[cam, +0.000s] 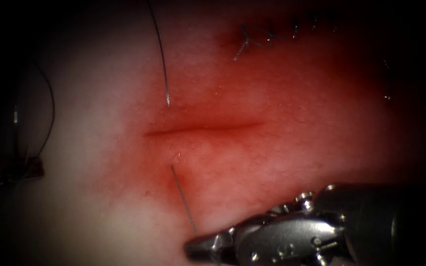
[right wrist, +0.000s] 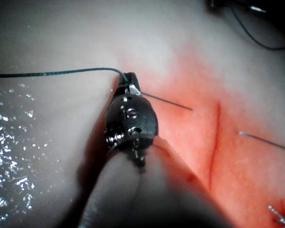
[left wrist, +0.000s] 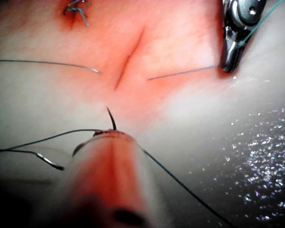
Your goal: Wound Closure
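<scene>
just past the right tool's fingers (cam: pixel 198 246), clamped on the thread, lie the cut (cam: pixel 203 129), older stitches (cam: pixel 245 42) and loose thread (cam: pixel 159 49).

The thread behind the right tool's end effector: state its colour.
Dark teal-green thread, best in the right wrist view, trailing from the right end effector, which grips the thread.

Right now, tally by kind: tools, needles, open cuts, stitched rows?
Tools: 2. The right tool's hand is shut on the thread; the left tool holds the needle.
Needles: 1, its tip out of the tissue.
Open cuts: 1.
Stitched rows: 1, the stitched row.
Total: 5.
</scene>
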`<state>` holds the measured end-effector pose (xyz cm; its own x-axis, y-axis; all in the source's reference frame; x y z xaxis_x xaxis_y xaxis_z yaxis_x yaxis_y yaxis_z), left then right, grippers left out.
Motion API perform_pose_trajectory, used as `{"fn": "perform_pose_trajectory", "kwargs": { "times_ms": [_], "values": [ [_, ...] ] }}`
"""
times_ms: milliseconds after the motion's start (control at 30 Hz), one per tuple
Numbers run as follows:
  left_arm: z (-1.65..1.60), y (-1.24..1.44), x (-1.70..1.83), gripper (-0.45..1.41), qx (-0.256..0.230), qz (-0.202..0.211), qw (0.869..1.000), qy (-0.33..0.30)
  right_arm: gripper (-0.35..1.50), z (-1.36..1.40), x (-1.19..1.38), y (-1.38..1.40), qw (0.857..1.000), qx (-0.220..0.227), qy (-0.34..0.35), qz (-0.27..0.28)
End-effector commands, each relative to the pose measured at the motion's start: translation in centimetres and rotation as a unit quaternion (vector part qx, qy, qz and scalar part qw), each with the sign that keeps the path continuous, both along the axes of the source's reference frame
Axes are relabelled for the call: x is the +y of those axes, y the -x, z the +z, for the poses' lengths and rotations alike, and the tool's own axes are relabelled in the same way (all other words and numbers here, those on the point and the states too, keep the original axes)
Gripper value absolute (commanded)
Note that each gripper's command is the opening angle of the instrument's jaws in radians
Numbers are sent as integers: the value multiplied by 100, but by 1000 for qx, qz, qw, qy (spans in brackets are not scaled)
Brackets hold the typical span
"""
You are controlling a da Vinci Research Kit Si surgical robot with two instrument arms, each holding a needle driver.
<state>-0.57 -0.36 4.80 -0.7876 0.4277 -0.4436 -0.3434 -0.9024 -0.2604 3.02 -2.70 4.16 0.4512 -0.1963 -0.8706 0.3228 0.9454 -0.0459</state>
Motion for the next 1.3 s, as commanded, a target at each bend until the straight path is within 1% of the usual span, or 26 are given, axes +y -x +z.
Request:
{"fn": "perform_pose_trajectory", "kwargs": {
  "times_ms": [33,100,133,200,267,333,367,400,433,467,500,533,567,633,667,700,767,800,900,933,1033,1100,1133,1233,1300],
  "values": [
    [7,7,-1,-45,0,1,1000,-1,-35,-17,-27,-8,1000,3,-2,-12],
    [7,7,-2,-45,-1,1,1000,-2,-35,-32,-41,-10,1000,4,-1,-23],
    [7,7,-2,-45,-1,1,1000,-2,-35,-47,-58,-14,999,3,2,-40],
    [7,7,-2,-45,-1,1,1000,-2,-35,-60,-72,-18,999,6,4,-50],
    [7,7,-2,-45,-1,1,1000,-2,-35,-67,-79,-23,999,9,6,-53],
    [7,7,-2,-45,0,4,1000,-1,-35,-68,-78,-29,999,7,5,-53],
    [7,7,-2,-45,0,4,1000,-1,-21,-66,-76,-29,999,7,5,-52],
    [7,8,-3,-45,1,5,1000,-1,19,-58,-67,-27,999,9,4,-42],
    [7,8,-3,-45,0,5,1000,-2,32,-54,-62,-26,999,9,4,-36],
    [7,7,-3,-45,0,5,1000,-2,56,-48,-54,-23,1000,8,3,-29],
    [7,7,-3,-45,0,5,1000,-2,96,-39,-40,-20,1000,5,4,-11],
    [7,7,-3,-45,0,5,1000,-2,115,-28,-23,-15,1000,6,4,10],
    [7,7,-3,-45,0,5,1000,-2,121,-23,-16,-14,1000,8,2,18],
    [7,7,-3,-45,1,6,1000,-3,125,-12,2,-10,999,10,-1,35],
    [7,7,-4,-45,1,6,1000,-2,126,-3,19,-8,999,13,-3,51],
    [7,8,-4,-45,1,6,1000,-2,126,4,29,-8,998,13,-5,60],
    [7,8,-4,-45,0,7,1000,-3,126,16,43,-9,997,11,-7,72],
    [7,8,-4,-45,0,7,1000,-3,125,31,56,-12,997,14,-10,77],
    [7,7,-4,-45,0,7,1000,-3,125,54,71,-21,997,11,-6,81],
    [7,7,-4,-45,1,8,1000,-4,125,67,79,-28,996,11,-4,85],
    [7,7,-4,-45,1,8,1000,-4,125,84,88,-36,996,9,-1,88],
    [7,7,-4,-45,1,8,1000,-4,121,93,92,-40,996,7,2,91],
    [7,7,-4,-45,1,8,1000,-4,121,103,98,-45,996,5,4,93],
    [7,7,-4,-45,1,8,1000,-4,120,116,106,-53,995,1,8,98],
    [7,7,-4,-45,0,8,1000,-5,120,119,109,-57,995,0,8,101]
  ]
}}
